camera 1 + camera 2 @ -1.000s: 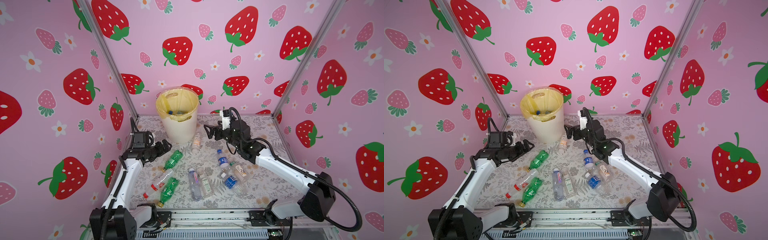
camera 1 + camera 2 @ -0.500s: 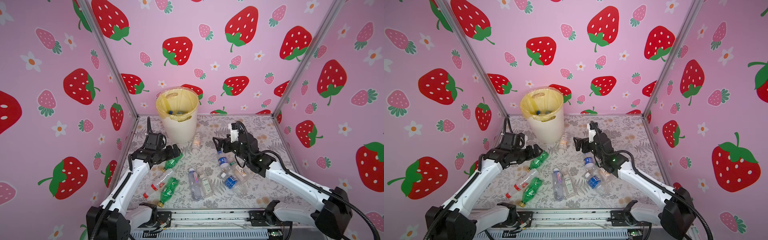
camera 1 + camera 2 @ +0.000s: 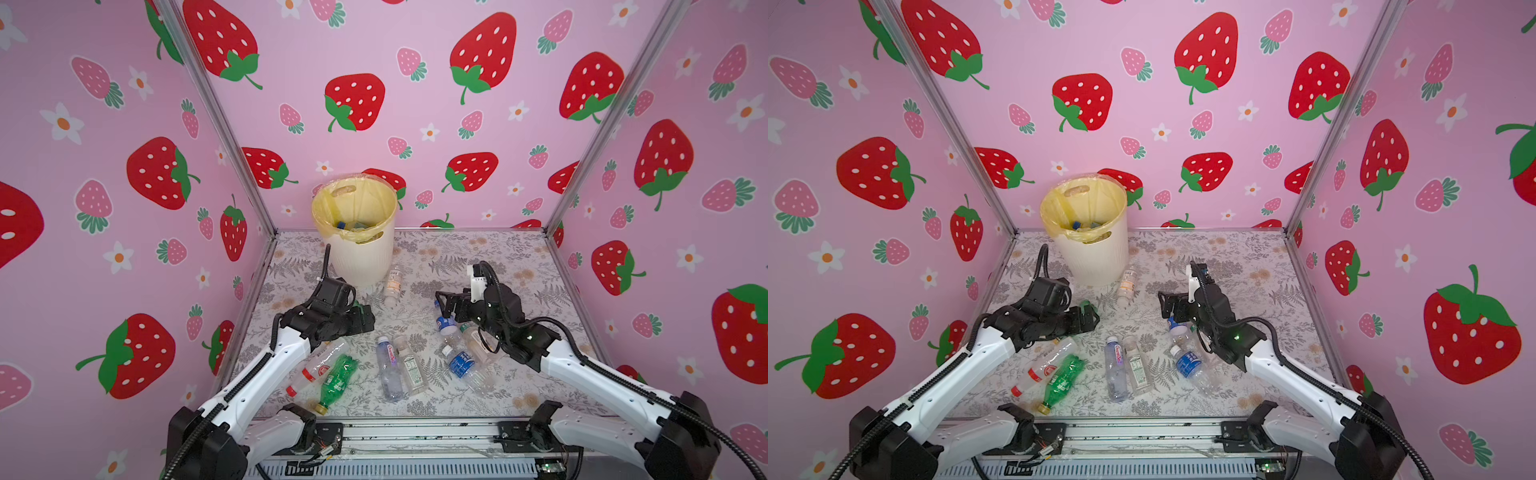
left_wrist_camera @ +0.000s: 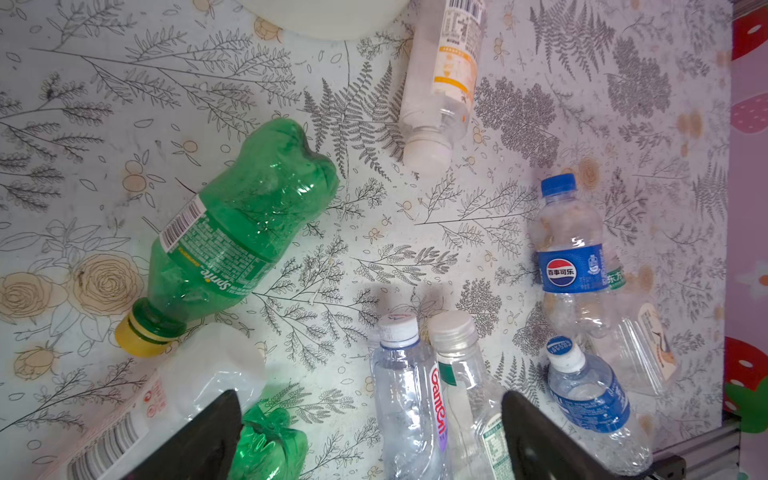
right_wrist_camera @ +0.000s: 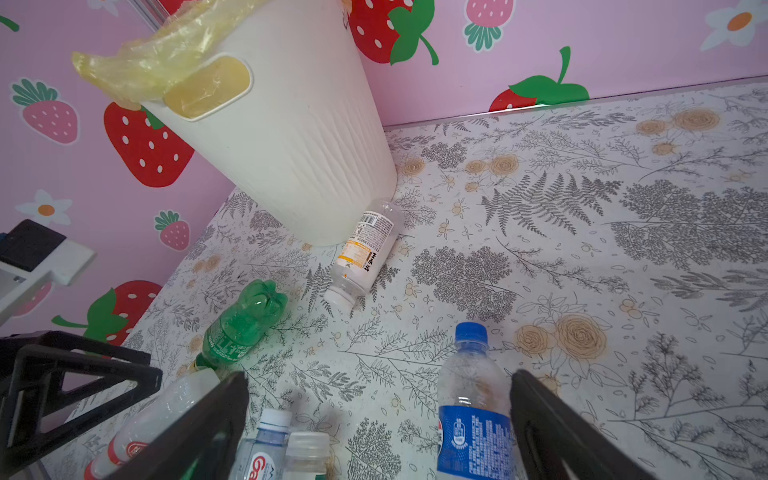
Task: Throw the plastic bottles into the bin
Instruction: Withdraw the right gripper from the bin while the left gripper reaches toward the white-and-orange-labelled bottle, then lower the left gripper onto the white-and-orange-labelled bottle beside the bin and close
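- The bin (image 3: 361,257) stands upright on the floral table (image 3: 498,257) at about 11 o'clock, close to the back wall. Its yellowish liner is folded over the rim, and a few bottles inside (image 3: 345,226) show at the bottom.
- An orange-label bottle (image 3: 394,284) lies at the bin's 5 o'clock. Its base is just beside the bin's foot and its white cap points to the front.
- The left gripper (image 3: 365,319) hangs at 9 o'clock from the table's middle, jaws spread wide and holding nothing.
- Below it lies a green bottle (image 4: 237,237) on its side, yellow cap toward the front, untouched as far as I can see.
- Around 7 to 8 o'clock, by the left forearm, a red-label bottle (image 3: 320,365) and a second green bottle (image 3: 338,380) lie alongside each other, seemingly touching.
- Near 6 o'clock a clear Ganten bottle (image 3: 387,365) and a white-capped clear bottle (image 3: 409,365) lie side by side, caps toward the back.
- The right gripper (image 3: 442,305) sits close to the middle, a shade toward 2 o'clock, jaws released wide and gripping nothing.
- A blue-capped Pepsi bottle (image 5: 473,399) lies under it, between the fingers in its wrist view. Whether a finger touches it I cannot tell.
- At 4 to 5 o'clock lies a blue-label bottle (image 3: 463,365) with a white cap. Beside it a clear bottle (image 3: 476,345) is partly hidden under the right arm.
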Tool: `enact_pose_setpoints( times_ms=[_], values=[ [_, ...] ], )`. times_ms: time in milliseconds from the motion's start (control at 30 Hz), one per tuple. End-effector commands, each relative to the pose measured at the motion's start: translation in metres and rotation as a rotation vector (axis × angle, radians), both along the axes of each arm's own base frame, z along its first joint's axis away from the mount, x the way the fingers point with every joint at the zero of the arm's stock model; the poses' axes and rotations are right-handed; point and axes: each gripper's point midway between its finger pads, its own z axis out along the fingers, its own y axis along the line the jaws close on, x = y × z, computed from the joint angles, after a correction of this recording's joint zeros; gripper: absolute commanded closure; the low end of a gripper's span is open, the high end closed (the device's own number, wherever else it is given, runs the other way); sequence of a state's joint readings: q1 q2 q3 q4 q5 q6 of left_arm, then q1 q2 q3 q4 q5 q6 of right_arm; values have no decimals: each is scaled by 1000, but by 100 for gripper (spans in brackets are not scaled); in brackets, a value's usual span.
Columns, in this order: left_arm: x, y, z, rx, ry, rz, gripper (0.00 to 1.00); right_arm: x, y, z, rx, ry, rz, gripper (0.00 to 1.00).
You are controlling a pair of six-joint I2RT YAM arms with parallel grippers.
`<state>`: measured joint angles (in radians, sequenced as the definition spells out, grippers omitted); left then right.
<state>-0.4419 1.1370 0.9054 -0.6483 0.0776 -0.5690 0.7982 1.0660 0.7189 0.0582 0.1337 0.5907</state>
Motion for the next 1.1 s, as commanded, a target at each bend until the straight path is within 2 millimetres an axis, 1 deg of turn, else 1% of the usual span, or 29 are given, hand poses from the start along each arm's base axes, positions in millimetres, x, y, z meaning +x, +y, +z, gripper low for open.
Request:
enact_pose_setpoints(
  times_ms=[0, 67, 233, 300, 367, 400, 600, 733, 800, 867, 933, 1067],
  values=[
    [15, -9, 4, 27, -49, 6, 1, -5, -12, -4, 18, 20, -45, 1],
    [23, -17, 2, 49, -56, -8, 1, -8, -18, -5, 21, 22, -56, 1],
    [55, -43, -4, 89, -62, -46, 1, -14, -29, -8, 23, 24, -79, 1],
    [69, -52, -9, 118, -71, -63, 1, -17, -32, -8, 27, 27, -82, 1],
    [80, -61, -16, 130, -71, -77, 2, -17, -33, -13, 14, 38, -84, 1],
    [86, -65, -20, 134, -64, -82, 2, -20, -36, -5, 31, 23, -85, 1],
    [108, -84, -40, 181, -58, -94, 4, -25, -42, -9, 42, 33, -97, 1],
    [121, -90, -51, 212, -67, -86, 4, -27, -44, -13, 34, 41, -96, 1],
    [129, -91, -56, 236, -73, -86, 6, -28, -45, -13, 29, 44, -97, 1],
    [138, -87, -60, 282, -86, -68, 8, -29, -47, -14, 26, 47, -98, 1],
    [144, -85, -63, 313, -93, -62, 9, -30, -48, -11, 27, 44, -99, 1],
    [155, -91, -71, 326, -93, -69, 10, -33, -53, -7, 24, 36, -108, 1]
  ],
)
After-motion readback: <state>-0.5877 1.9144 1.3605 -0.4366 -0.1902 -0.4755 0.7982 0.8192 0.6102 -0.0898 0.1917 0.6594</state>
